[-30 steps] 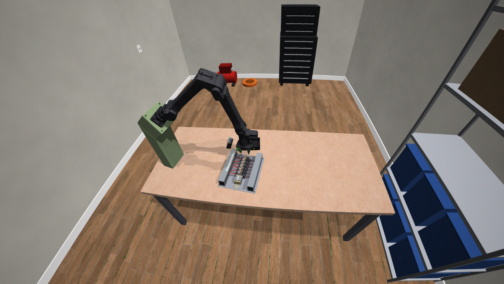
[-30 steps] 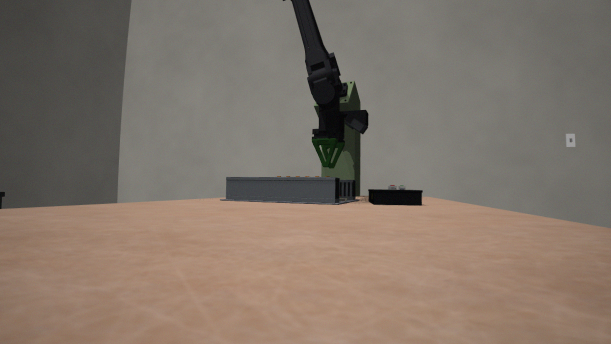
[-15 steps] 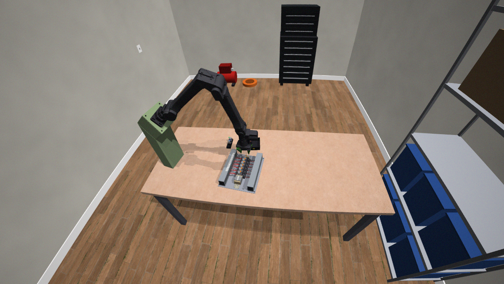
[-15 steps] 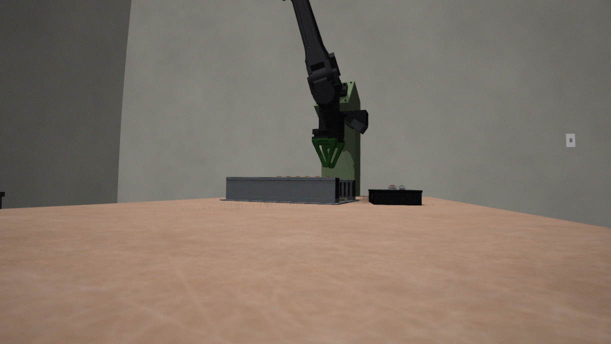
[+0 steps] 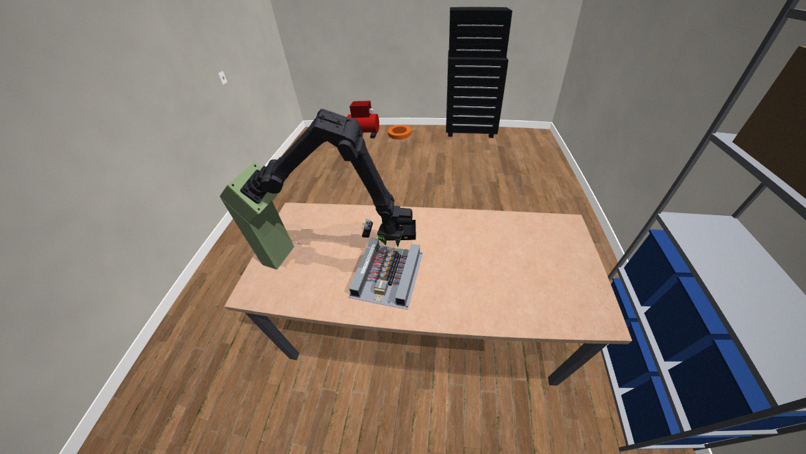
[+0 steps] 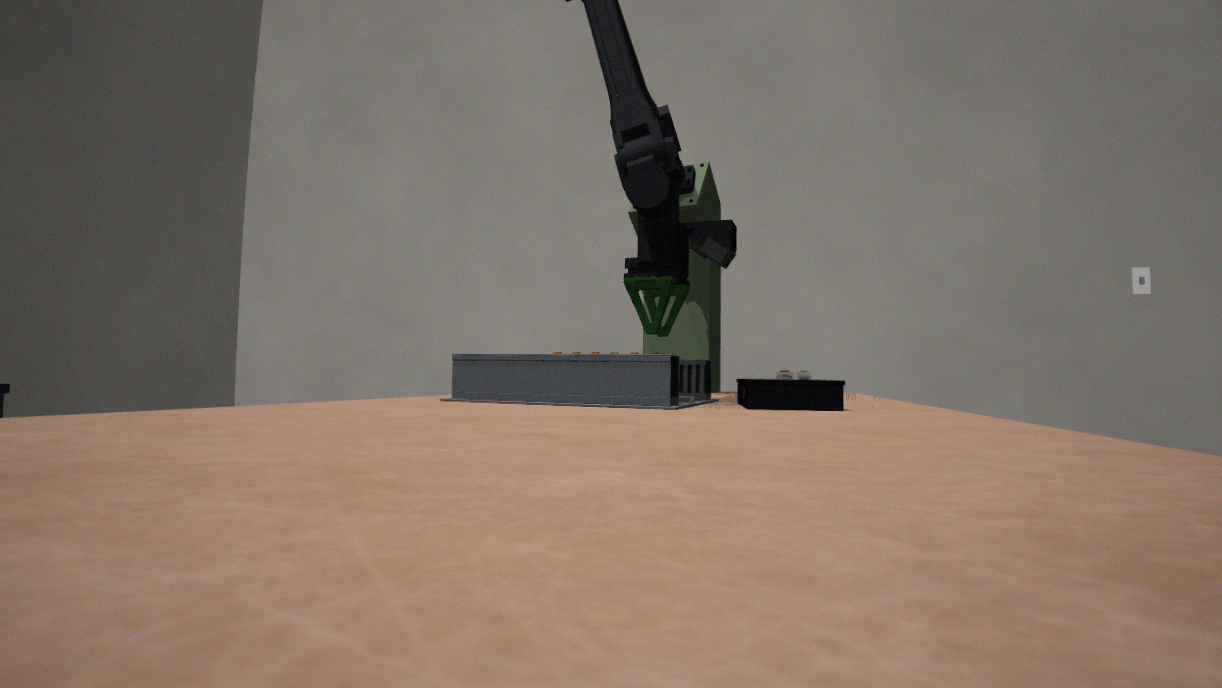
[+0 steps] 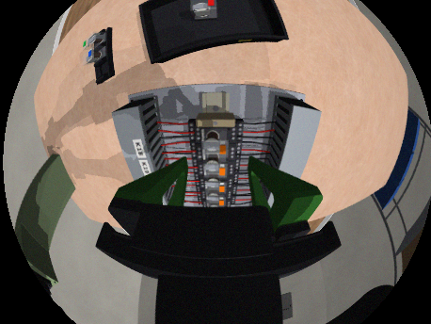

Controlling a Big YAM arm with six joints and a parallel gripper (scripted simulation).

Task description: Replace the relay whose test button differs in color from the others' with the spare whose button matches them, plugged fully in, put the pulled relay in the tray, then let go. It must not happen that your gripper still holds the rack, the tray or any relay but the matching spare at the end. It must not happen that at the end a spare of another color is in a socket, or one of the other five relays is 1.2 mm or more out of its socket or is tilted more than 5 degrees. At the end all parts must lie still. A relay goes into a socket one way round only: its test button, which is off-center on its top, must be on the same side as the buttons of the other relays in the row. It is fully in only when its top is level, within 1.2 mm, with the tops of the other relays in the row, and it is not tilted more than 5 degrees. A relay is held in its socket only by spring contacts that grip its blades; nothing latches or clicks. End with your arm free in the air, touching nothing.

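My gripper (image 5: pixel 390 244) (image 6: pixel 656 333) (image 7: pixel 217 162) is open and empty, its green fingers above the end of the relay row. In the wrist view the nearest relays, such as one clear relay (image 7: pixel 212 168), show orange buttons on their right side. The exterior view shows several orange buttons at about one height; exact seating cannot be judged. A relay with a red button (image 7: pixel 203 9) (image 6: pixel 784 375) stands in the black tray (image 7: pixel 171 33) (image 6: pixel 791 395). A black spare holder (image 7: pixel 104 72) bears a green-button relay (image 7: pixel 97 37) and a blue-button relay (image 7: pixel 97 54). My gripper body hides part of the row.
Grey slotted wire ducts (image 5: pixel 363 267) (image 5: pixel 408 274) (image 6: pixel 564 380) flank the row, with red and black wires between. A beige end block (image 7: pixel 215 120) closes the row's end. The green arm pedestal (image 5: pixel 262 236) stands at the table's left. A blue-bin shelf is beyond the right edge.
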